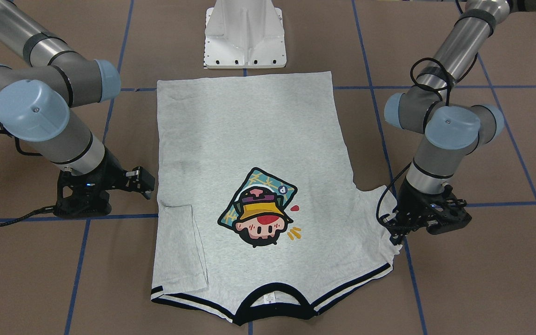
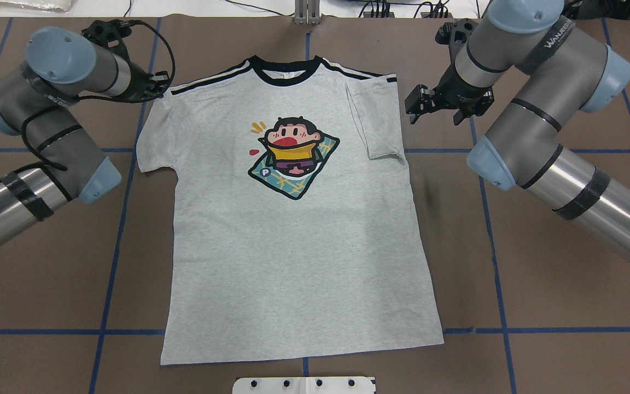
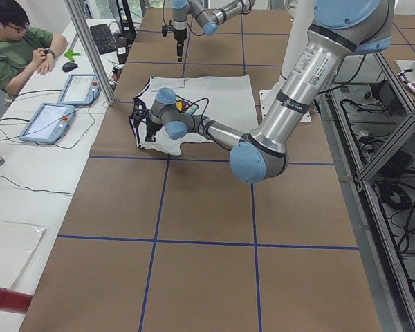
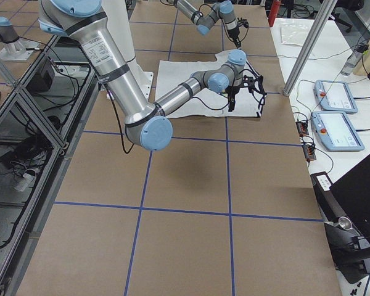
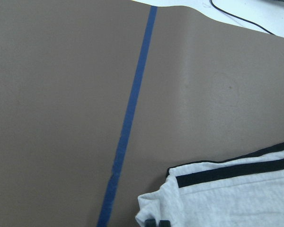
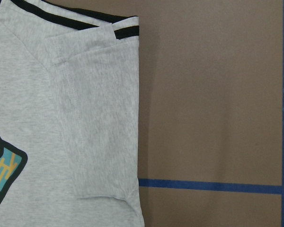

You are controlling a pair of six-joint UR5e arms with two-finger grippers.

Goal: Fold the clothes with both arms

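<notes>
Pinching left sleeve (image 1: pixel 371 217) hem with left gripper (image 1: pixel 396 235), jaws clenched on cloth, likely to fold inward; right gripper (image 1: pixel 144 181) released, beside folded right sleeve (image 1: pixel 182 242); T-shirt (image 1: pixel 249 135) flat, print up, on table (image 1: pixel 482 288).

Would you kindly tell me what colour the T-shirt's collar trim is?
Black; the collar trim shows best in the overhead exterior view.

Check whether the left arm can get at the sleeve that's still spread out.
Probably yes: the left gripper sits right at the outer edge of the spread sleeve, with nothing in between.
</notes>
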